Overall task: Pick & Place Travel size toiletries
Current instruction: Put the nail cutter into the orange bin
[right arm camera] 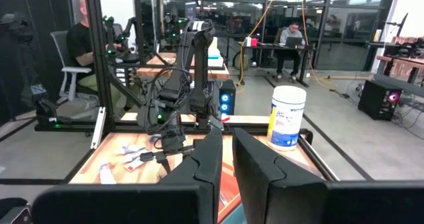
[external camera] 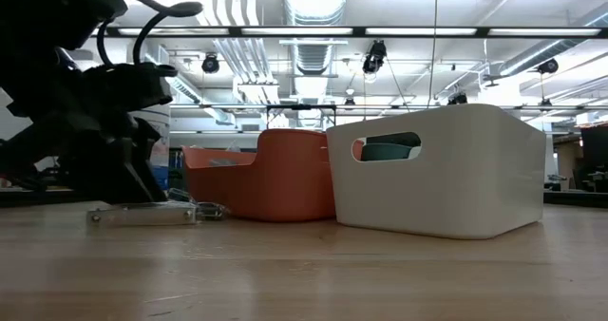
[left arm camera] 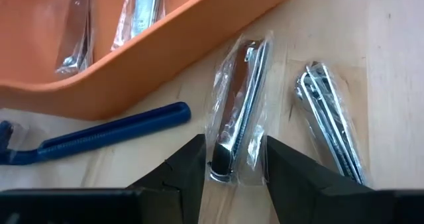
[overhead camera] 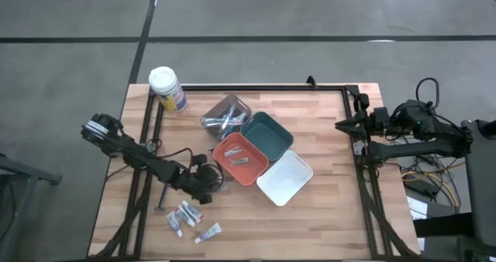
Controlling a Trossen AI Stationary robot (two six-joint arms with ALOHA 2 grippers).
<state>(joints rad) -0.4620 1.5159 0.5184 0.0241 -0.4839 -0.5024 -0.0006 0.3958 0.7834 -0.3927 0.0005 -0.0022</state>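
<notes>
Item in hand: a clear-wrapped metal nail clipper (left arm camera: 238,108), lying on the worktop beside the orange tray (overhead camera: 240,159), toward the worktop's front-left area.

Left gripper (left arm camera: 232,164): its fingers are standing spread, one either side of the packet's near end, not yet pinching it. Judged step: the pick is being lined up; the next move calls for closing squarely on the slippery wrapper, then lifting over the tray wall.

Also waiting: a second wrapped clipper (left arm camera: 328,121), a blue razor (left arm camera: 109,131), small tubes (overhead camera: 186,215) near the front edge.

Right gripper (right arm camera: 225,158): parked over the worktop's right side, fingers nearly pressed together, holding nothing.

Writing: none legible on packets or canister (overhead camera: 167,87).
</notes>
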